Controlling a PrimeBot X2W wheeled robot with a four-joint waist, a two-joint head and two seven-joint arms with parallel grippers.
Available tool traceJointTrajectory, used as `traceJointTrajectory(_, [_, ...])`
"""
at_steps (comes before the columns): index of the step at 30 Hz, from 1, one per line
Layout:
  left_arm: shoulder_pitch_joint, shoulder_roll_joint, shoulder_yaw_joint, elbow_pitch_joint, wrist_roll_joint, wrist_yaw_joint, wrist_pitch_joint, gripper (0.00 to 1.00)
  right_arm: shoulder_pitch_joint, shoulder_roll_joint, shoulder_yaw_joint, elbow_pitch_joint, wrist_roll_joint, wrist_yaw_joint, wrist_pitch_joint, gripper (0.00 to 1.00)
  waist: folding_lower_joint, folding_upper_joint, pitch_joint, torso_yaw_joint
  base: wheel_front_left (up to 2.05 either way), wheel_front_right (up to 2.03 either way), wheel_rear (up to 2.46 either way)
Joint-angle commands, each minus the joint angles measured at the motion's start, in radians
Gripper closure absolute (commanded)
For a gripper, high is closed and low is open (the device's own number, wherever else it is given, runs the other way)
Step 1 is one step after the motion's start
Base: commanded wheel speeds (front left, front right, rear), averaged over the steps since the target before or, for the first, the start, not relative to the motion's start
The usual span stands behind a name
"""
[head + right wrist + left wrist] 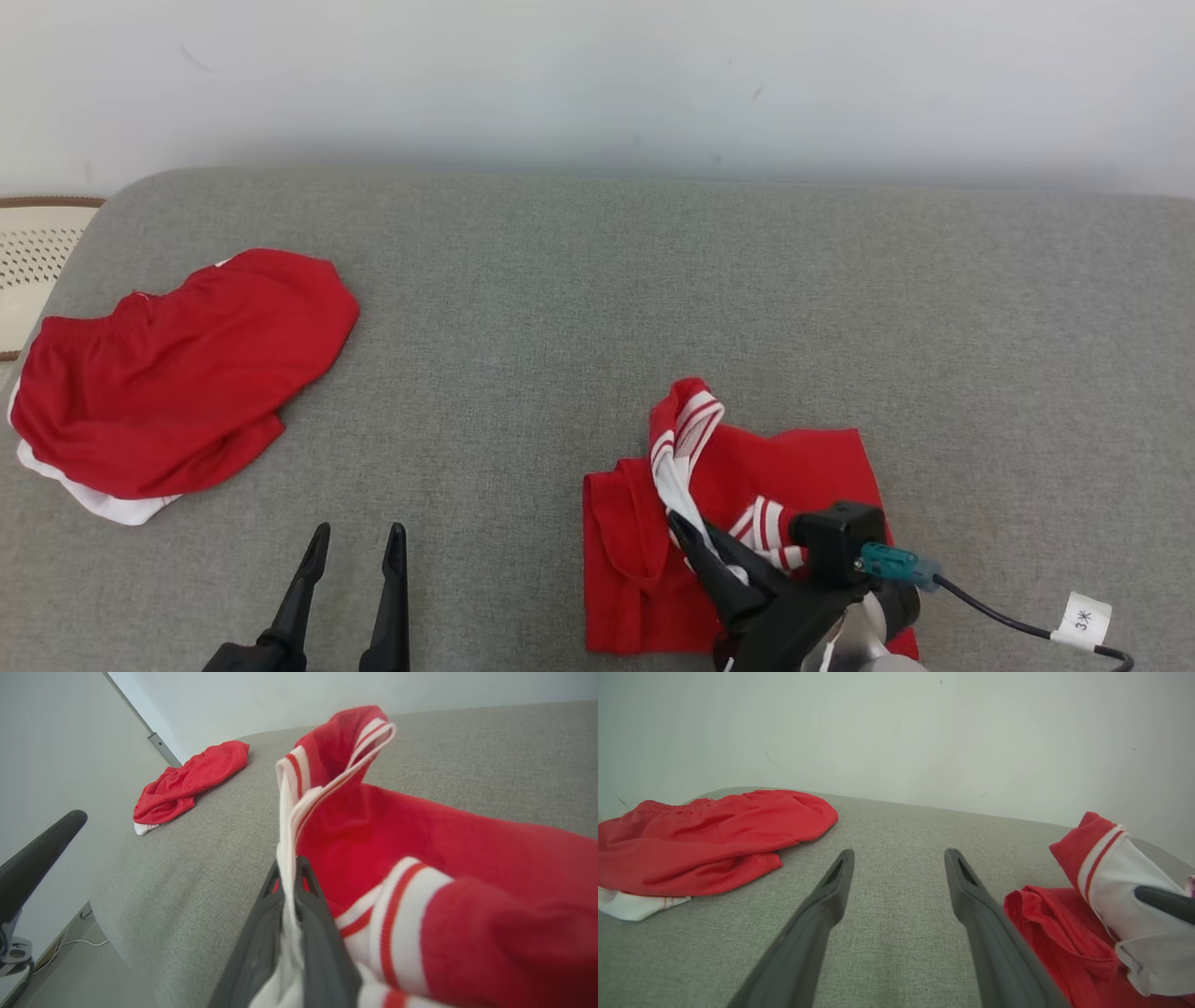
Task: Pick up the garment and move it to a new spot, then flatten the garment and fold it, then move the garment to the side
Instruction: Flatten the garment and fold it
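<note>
Grey padded surface (597, 299) is carrying the red garment (803, 467) at its near right, crumpled and half folded. Right gripper (290, 870) is clamping the garment's white striped trim, making it the nearer arm; left gripper (359, 546), fingers spread, is standing empty to the garment's left.

Left gripper (359, 534), 7 o'clock in head view: two long matte-black tapered fingers with a recessed slot near each tip. Right gripper (691, 530), 5 o'clock: same dark fingers on a black body. On its wrist sit a boxy black camera housing (837, 539) and a teal plug (889, 562). A thin black cable (990, 607) runs toward 4 o'clock, with a white paper tag (1083, 620) marked "3*". Pale grey forearm (873, 651) sits underneath.
</note>
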Motion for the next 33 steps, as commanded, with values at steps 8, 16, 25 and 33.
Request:
traceJointTrajectory(8, [-0.008, 0.0, 0.011, 0.011, -0.01, -0.001, -0.006, 0.0, -0.043, -0.004, 0.007, -0.095, 0.142, 0.0, -0.089, 0.0, 0.0, 0.0, 0.0, -0.012, 0.0, 0.0, 0.0])
traceJointTrajectory(16, [0.0, 0.0, 0.02, 0.01, -0.013, -0.004, -0.006, 0.0, -0.064, -0.055, -0.071, -0.213, 0.173, 0.0, -0.171, 0.0, 0.0, 0.0, -0.003, -0.023, 0.0, 0.0, 0.0])
traceJointTrajectory(25, [0.002, 0.0, 0.031, 0.003, -0.013, -0.006, -0.006, 0.0, -0.023, -0.113, -0.279, -0.167, 0.086, 0.0, -0.199, 0.0, 0.0, 0.0, 0.002, -0.022, 0.0, 0.0, 0.0])
traceJointTrajectory(33, [-0.008, 0.0, 0.043, 0.0, -0.007, -0.006, -0.006, 0.0, -0.03, -0.128, -0.359, -0.003, -0.048, 0.0, -0.241, 0.0, 0.0, 0.0, 0.013, -0.02, 0.0, 0.0, 0.0])
